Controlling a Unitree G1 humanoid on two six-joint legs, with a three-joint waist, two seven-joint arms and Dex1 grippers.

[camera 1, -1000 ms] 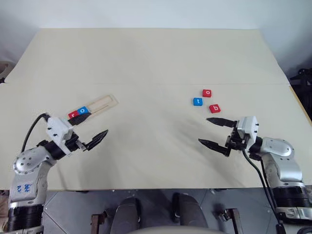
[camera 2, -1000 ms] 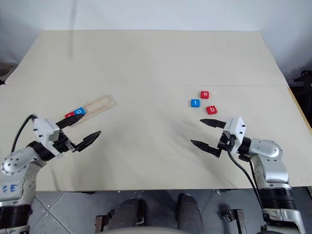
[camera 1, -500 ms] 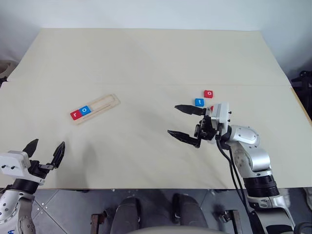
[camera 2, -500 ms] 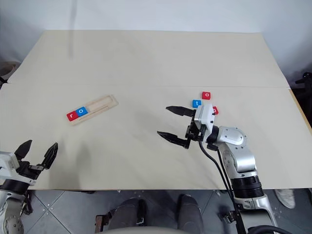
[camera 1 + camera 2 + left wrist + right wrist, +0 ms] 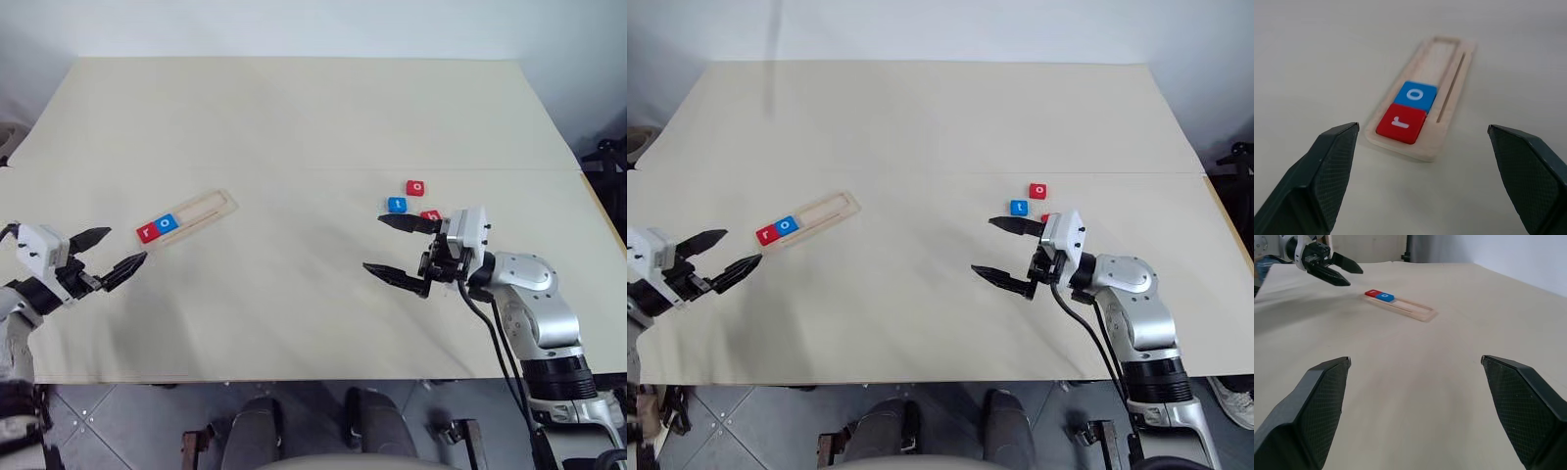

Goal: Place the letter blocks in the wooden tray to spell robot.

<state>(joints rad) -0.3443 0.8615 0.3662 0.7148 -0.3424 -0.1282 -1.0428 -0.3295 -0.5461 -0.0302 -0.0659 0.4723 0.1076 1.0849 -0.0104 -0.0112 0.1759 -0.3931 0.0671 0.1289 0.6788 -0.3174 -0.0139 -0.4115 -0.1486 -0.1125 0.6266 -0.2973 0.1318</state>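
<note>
Letter blocks are only partly placed: two of five sit in the wooden tray (image 5: 188, 219) on the left of the table (image 5: 294, 117), a red r (image 5: 1400, 125) at its near end and a blue o (image 5: 1416, 96) touching it, the rest of the groove bare. Just beside that end the left pincer (image 5: 110, 253) hangs open and empty. Well apart to the right, the right pincer (image 5: 402, 250) is spread wide, holding nothing. Loose beyond it lie a blue t (image 5: 397, 205), a red o (image 5: 416, 187) and a red block (image 5: 430, 215) half hidden, likely the b. Three placements remain.
</note>
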